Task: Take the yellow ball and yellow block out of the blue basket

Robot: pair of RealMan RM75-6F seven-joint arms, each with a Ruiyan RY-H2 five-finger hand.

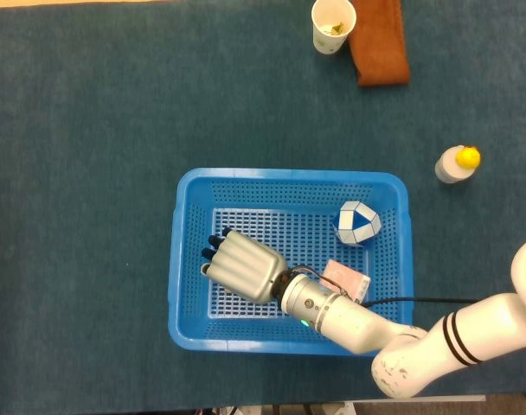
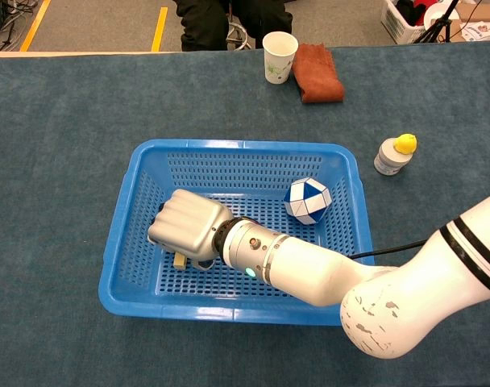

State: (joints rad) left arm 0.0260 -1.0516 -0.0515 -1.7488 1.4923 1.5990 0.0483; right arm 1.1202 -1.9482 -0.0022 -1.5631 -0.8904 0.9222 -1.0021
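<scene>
Right hand (image 2: 184,228) fingers curl over yellow block (image 2: 180,260); blue-white ball (image 2: 308,201) nearby.

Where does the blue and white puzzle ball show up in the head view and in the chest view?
Head view: the blue and white puzzle ball sits in the upper right part of the blue basket, right of picture centre.
Chest view: the ball lies in the basket's far right part, just right of picture centre.
Shared landmark: in both views the paper cup stands near the top edge, beside the brown cloth.
</scene>
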